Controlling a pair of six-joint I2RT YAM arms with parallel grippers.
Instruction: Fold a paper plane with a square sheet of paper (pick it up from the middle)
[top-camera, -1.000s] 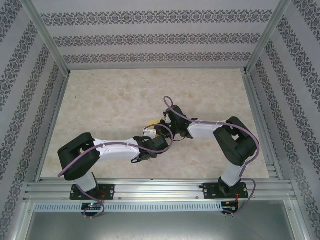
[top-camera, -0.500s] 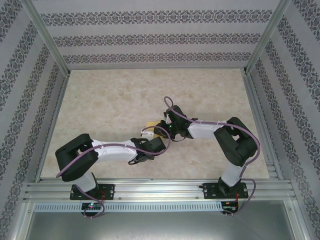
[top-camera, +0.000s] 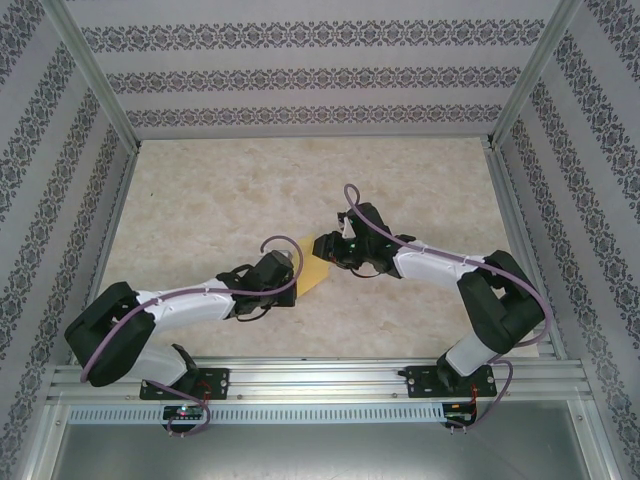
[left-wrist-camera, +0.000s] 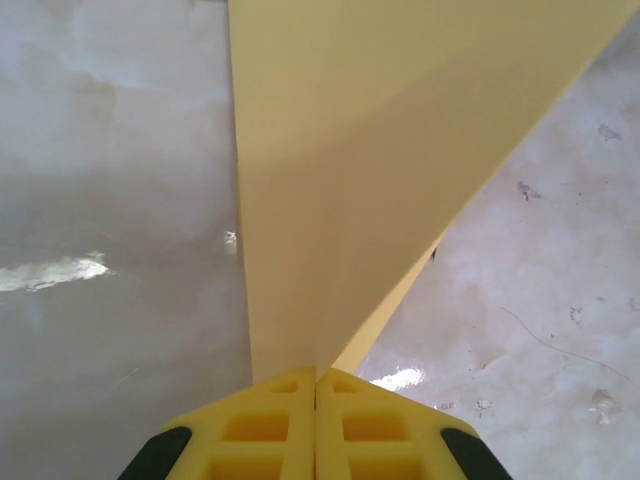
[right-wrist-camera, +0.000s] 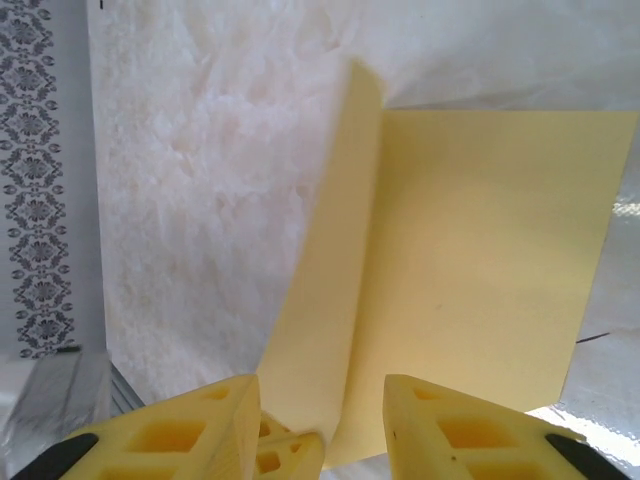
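The square sheet of paper (top-camera: 316, 272) sits at the centre of the top view, pinched along one raised flap by the closed left gripper (left-wrist-camera: 316, 405). The right gripper (right-wrist-camera: 320, 405) hovers part open above the sheet. The folding looks barely begun, with no dart shape yet.
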